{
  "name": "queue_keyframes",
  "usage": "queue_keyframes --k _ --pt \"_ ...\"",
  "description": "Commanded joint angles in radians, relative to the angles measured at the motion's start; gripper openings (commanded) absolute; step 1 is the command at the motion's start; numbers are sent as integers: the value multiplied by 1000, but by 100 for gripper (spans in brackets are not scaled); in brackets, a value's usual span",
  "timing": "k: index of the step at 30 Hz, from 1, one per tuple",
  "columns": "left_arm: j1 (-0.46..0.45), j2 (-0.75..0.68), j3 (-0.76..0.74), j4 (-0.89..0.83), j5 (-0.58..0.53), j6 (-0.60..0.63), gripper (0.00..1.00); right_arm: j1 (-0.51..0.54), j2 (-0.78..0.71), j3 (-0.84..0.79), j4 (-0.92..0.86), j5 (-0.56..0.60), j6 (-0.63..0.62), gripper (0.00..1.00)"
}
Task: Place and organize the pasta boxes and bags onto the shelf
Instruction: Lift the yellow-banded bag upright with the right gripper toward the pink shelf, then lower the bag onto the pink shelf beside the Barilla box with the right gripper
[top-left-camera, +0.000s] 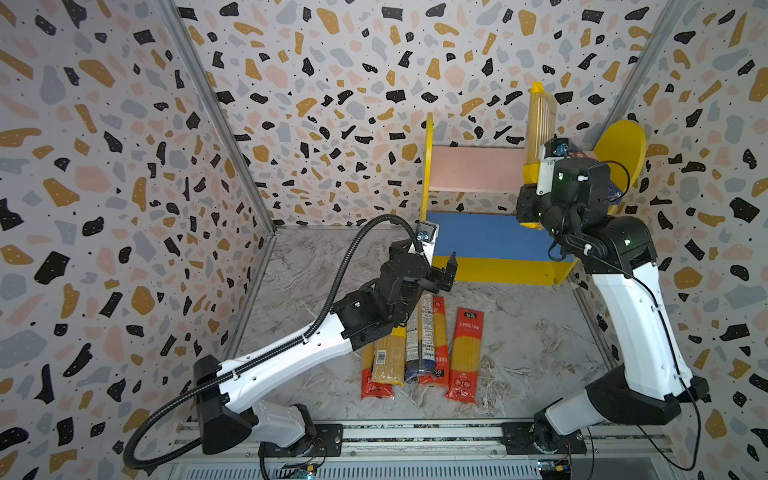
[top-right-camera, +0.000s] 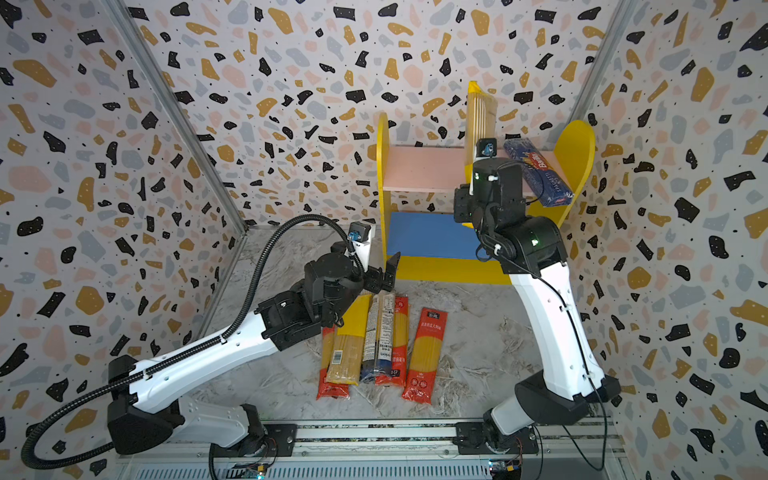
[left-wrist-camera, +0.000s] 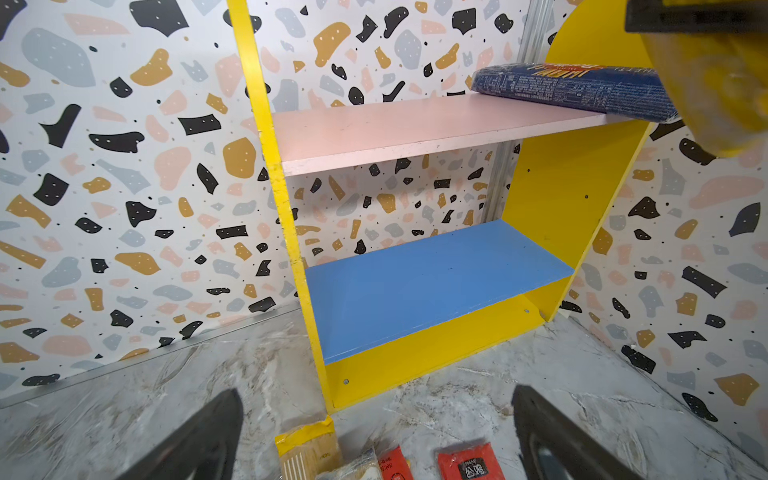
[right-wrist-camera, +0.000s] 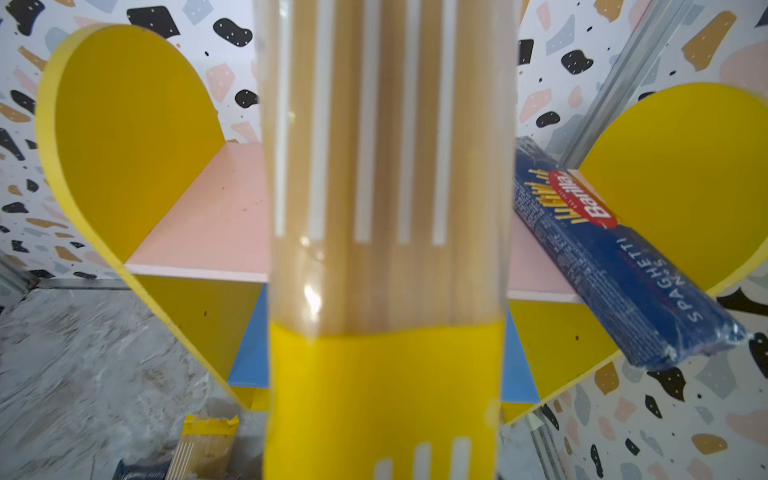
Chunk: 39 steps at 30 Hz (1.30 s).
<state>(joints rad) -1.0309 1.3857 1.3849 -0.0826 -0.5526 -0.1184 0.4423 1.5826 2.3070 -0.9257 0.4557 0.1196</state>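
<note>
Hovering on the left, my left gripper (top-left-camera: 446, 274) hangs with its fingers (left-wrist-camera: 208, 432) spread wide and nothing between them. It is well above the far ends of the loose packs (top-left-camera: 417, 345), which lie side by side on the table (top-left-camera: 532, 353). One red pack (top-left-camera: 465, 353) lies slightly apart on their right. I judge these packs light, stiff along their length but brittle inside, with slick film. I would pinch each across its narrow width near the middle, gently.

Behind them stands the shelf (top-left-camera: 428, 166), its blue lower board (top-left-camera: 490, 237) bare. Further right, my right gripper (top-left-camera: 528, 199) is clamped on the yellow lower end of the clear pack (top-left-camera: 540, 120), holding it upright in front of the pink upper board (top-left-camera: 473, 166). Gripped so low, the tall top will likely want to tip. Rightmost, the Barilla pack (top-right-camera: 540, 174) lies on that board against the yellow side, overhanging the front edge.
</note>
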Motion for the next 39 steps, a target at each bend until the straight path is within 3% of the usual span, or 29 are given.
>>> queue_keyframes --k 1,9,22,28,34,39 --pt "-5 5 27 67 10 43 100 -70 60 165 125 -12 -60 0" --pt "-5 5 -22 86 5 55 99 -217 192 234 184 -116 -90 0" --pt "-6 7 -69 136 -19 75 100 -272 230 258 193 -103 -118 0" --pt "-5 -9 -100 162 -68 74 100 -283 242 258 196 -76 -115 10" --pt "-5 -29 -122 165 -97 60 100 -290 252 252 192 -60 -108 36" --pt "-5 -48 -134 161 -110 54 100 -290 261 249 193 -52 -105 42"
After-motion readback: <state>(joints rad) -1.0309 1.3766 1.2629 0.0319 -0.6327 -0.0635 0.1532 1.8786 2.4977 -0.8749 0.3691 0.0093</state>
